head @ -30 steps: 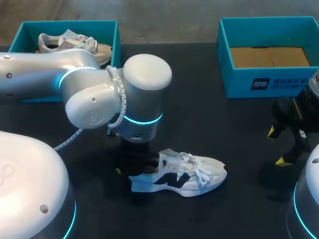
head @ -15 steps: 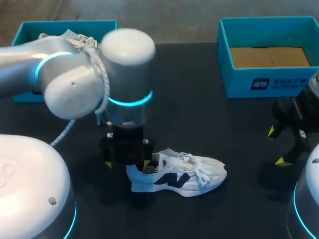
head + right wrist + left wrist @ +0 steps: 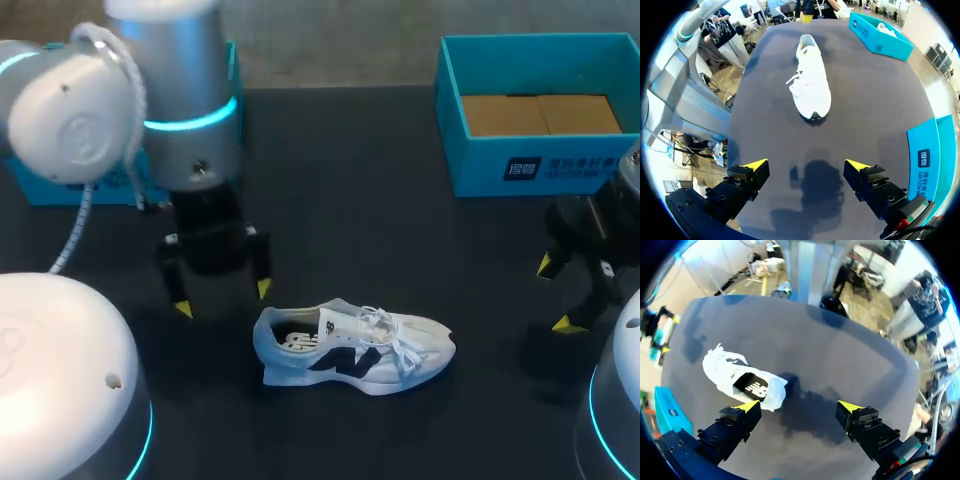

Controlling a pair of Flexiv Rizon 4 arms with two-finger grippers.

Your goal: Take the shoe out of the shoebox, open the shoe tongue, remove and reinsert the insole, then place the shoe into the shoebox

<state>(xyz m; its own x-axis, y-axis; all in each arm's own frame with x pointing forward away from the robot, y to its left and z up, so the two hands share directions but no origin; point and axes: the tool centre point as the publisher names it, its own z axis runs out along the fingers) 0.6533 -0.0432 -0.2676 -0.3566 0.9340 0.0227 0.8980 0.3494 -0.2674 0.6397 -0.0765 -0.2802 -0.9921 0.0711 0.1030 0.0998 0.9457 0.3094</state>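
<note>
The white shoe sits on the black table, out of the box, a bit near of the middle. Its toe points right and its heel points left.

The left gripper hangs just left of the heel and does not touch it. Its two fingers are spread wide and hold nothing. In the left wrist view the shoe lies ahead of one finger, with bare table in front of the other.

The right gripper is by the right edge, well apart from the shoe. Its fingers are spread wide too, with nothing in them. There is bare table between it and the toe.

The blue shoebox stands at the far right, with brown card on its floor. A wide bare stretch of table lies between it and the shoe.

Another blue box is at the far left, mostly hidden behind the left arm. The right wrist view shows a second shoe inside it.
</note>
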